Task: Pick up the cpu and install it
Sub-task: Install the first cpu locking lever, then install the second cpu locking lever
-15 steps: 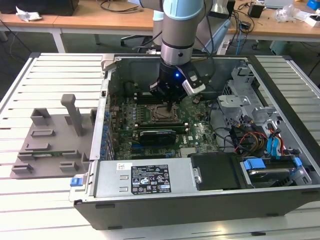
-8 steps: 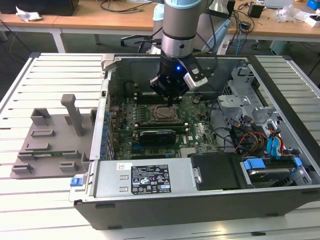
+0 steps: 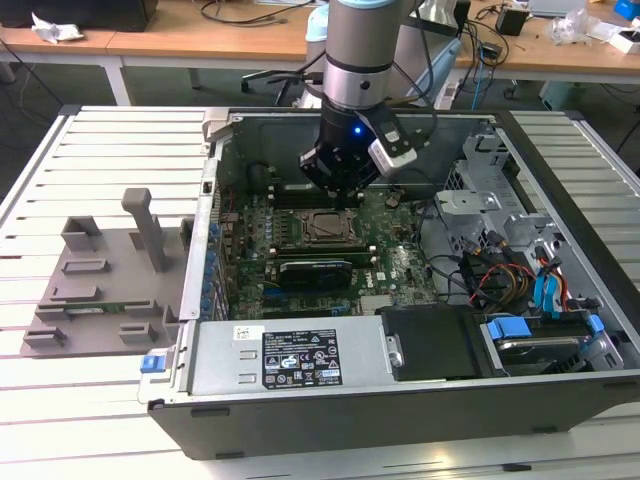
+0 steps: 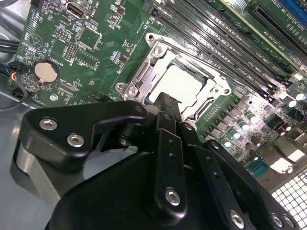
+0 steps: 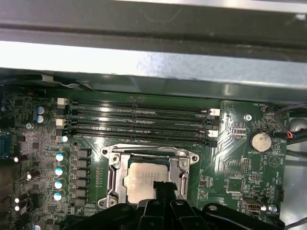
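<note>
One claw tip rests over the seated cpu.

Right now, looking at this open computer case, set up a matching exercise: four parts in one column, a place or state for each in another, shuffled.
Things:
1. cpu
2. coin battery
3. memory slots
4. gripper

Descriptions:
A. round, silver, on the board
B. long, parallel, empty
C. lying in the socket frame
D. black, right above the chip

Pairs: 1-C, 2-A, 3-B, 4-D

Open computer case lies below my hand. Green motherboard under me; memory slots just beyond my fingertips; coin battery off to one side.
</note>
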Motion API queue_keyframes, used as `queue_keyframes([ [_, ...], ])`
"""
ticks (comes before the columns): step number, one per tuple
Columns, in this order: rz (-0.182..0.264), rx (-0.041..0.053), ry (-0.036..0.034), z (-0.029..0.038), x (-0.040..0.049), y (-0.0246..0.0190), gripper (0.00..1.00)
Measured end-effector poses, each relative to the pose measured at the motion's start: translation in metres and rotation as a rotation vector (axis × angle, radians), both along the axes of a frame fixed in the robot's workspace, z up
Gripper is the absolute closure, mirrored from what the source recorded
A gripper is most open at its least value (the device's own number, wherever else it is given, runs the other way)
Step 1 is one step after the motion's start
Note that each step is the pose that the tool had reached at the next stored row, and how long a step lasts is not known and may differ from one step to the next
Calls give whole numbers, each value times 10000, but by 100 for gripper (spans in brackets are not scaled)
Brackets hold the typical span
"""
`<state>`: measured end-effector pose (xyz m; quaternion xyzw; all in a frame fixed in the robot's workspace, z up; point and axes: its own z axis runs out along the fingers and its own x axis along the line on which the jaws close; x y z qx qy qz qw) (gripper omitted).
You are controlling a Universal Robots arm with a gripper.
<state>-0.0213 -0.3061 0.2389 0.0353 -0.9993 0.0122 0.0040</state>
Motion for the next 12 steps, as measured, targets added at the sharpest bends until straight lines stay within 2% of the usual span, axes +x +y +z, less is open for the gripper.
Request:
queue_keyframes([
  [12, 0, -1, 0, 2, 0, -2, 89],
])
